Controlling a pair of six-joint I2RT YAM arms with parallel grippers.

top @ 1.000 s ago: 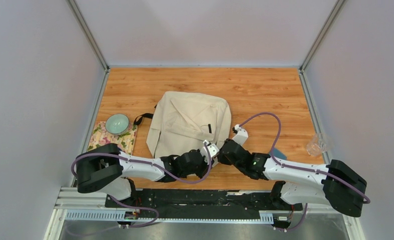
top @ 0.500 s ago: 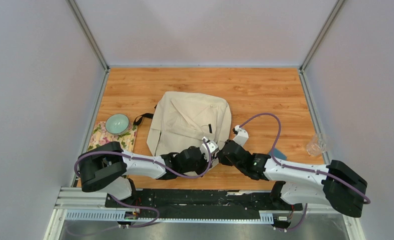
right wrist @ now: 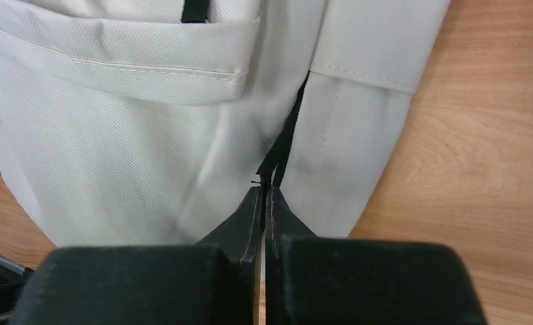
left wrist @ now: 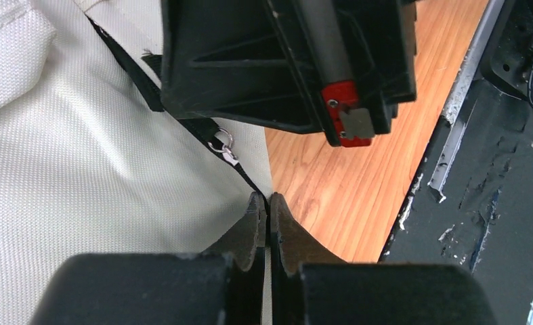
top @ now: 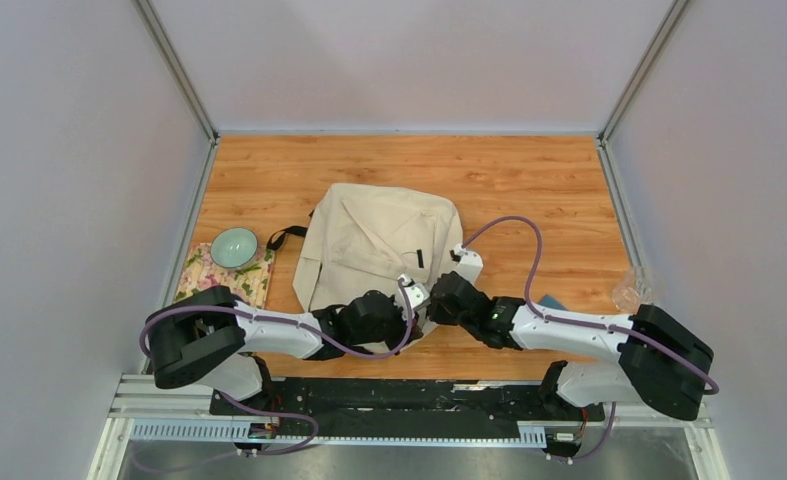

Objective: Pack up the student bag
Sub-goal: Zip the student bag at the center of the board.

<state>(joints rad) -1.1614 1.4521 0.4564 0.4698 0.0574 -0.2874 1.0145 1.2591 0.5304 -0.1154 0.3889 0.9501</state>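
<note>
The student bag lies flat on the table, with the bowl just off its left side. At its near right corner the 2 grippers meet. The right gripper has its jaws pressed together on the black zipper tape, and the left gripper is closed at the bag's edge (whether it has caught cloth, I cannot tell). The bag looks soft, light and floppy and should sag wherever it is lifted, so the tape or the metal pull likely gives the surest hold.
</note>
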